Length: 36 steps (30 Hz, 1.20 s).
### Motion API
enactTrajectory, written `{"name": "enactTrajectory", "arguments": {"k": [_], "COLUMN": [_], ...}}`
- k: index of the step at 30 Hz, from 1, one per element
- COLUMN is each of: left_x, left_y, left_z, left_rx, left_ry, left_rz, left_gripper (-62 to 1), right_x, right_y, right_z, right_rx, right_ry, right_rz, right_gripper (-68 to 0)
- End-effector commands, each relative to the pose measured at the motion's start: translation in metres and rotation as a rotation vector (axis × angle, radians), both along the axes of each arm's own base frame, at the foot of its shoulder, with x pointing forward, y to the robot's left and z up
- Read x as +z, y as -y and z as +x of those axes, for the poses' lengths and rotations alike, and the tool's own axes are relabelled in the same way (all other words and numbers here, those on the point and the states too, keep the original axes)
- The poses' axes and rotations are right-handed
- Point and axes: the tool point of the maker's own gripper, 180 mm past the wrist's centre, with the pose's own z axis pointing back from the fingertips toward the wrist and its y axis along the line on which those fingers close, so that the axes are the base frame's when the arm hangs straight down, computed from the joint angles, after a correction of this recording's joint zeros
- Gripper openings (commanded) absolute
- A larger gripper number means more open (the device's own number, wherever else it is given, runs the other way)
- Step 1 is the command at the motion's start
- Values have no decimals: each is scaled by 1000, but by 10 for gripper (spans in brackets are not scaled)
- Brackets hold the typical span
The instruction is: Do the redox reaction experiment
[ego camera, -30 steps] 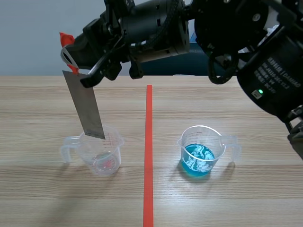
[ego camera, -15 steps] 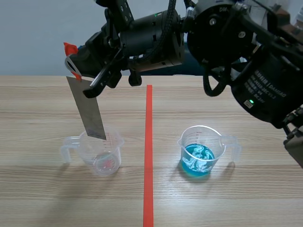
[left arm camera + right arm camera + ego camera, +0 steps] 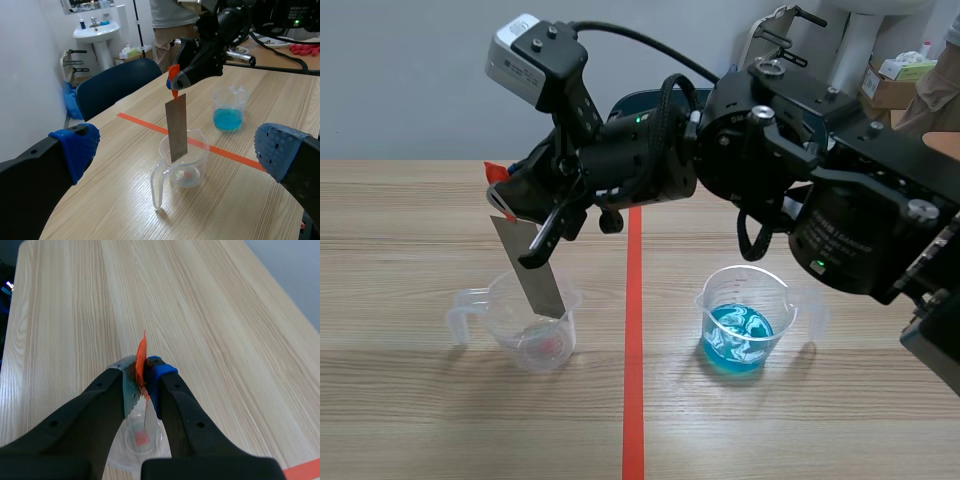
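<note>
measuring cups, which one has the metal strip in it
The near-empty cup left of the tape line; the other cup holds blue liquid, no metal strip.

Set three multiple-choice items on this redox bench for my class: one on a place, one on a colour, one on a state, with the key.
1. Where is the lower end of the flat grey metal strip, relative to the clear plastic handled cup with a little red at its bottom?
A. inside it
B. beside it
C. under it

2. What colour is the liquid in the other clear plastic cup?
A. green
B. blue
C. yellow

3. How is the right pincer?
A. open
B. shut on nothing
C. shut on the strip

Key:
1 A, because the strip's tip sits below the cup's rim in the scene and left wrist views.
2 B, because the liquid shows blue in both of those views.
3 C, because its pads press on the strip's orange-taped top.
</note>
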Motion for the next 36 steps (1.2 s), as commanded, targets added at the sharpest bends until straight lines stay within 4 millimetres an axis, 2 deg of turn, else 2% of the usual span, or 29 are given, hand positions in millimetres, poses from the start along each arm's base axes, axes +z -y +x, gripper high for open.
{"name": "enactTrajectory", "arguments": {"k": [1,10,27,29,36], "left_x": [8,8,8,8,8], "left_y": [0,0,0,0,0], "left_z": [1,1,1,1,1], "left_rx": [5,5,5,5,5], "left_ry": [26,26,26,26,26], "left_rz": [-23,-23,-23,-23,-23], "left_gripper": [14,14,14,14,14], "right_x": [13,-4,-8,-9,-15], "right_y": [-7,-8,-9,-9,-8], "right_z": [3,5,-2,-1,-4], "right_rx": [8,11,41,40,54], "right_ry": [21,50,43,42,34], "right_rz": [46,36,19,13,-16], "right_gripper": [-665,-665,-663,-608,-276]}}
